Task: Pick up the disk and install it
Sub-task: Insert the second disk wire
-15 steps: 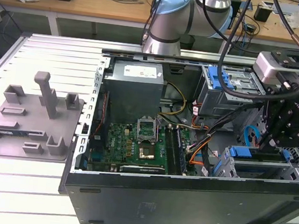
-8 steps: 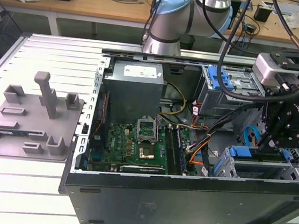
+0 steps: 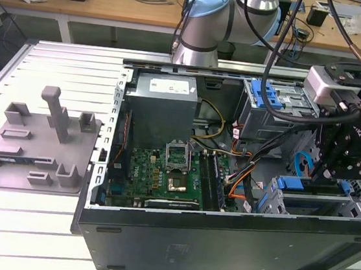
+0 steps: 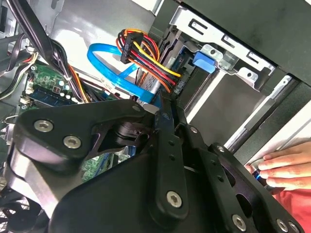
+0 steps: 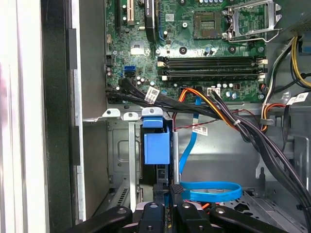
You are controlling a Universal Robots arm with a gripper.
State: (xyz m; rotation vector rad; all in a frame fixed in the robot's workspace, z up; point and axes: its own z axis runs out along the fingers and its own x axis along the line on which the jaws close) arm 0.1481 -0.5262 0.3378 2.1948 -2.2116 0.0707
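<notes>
In the first wrist view the tool (image 5: 169, 188) points into the open computer case (image 5: 58, 145). Its two black fingers (image 5: 162, 190) are drawn together with only a thin slit between them. Just past the fingertips the disk (image 5: 157, 148) stands on edge in a slot of the metal drive cage (image 5: 121, 160), its blue plastic end facing the camera. Whether the fingertips touch the disk I cannot tell. A flat blue cable (image 5: 209, 190) loops beside the slot. A bundle of black, orange and red wires (image 5: 233, 121) runs across above the slot, between it and the green circuit board (image 5: 194, 43).

In the second wrist view the tool (image 4: 164, 104) shows the same closed fingers, side by side. They reach toward the drive cage (image 4: 228, 53), which has a blue tab on its rim. Yellow, red and black wires (image 4: 146, 53) and the blue cable (image 4: 109, 65) cross in front. A person's hand (image 4: 286, 167) rests at the outer edge of the case, next to a red sleeve.

In the exterior view the case (image 3: 220, 244) lies on its side on a ribbed metal worktop (image 3: 58, 62). The arm (image 3: 209, 27) reaches over it from the back. The tool (image 3: 325, 171) hangs over the drive cage at the exterior view's right. A big grey box (image 3: 164, 104) sits at the back of the case, and the circuit board (image 3: 159, 178) is in front of it. A grey moulded fixture (image 3: 36, 144) lies on the worktop to the exterior view's left, right beside the case.
</notes>
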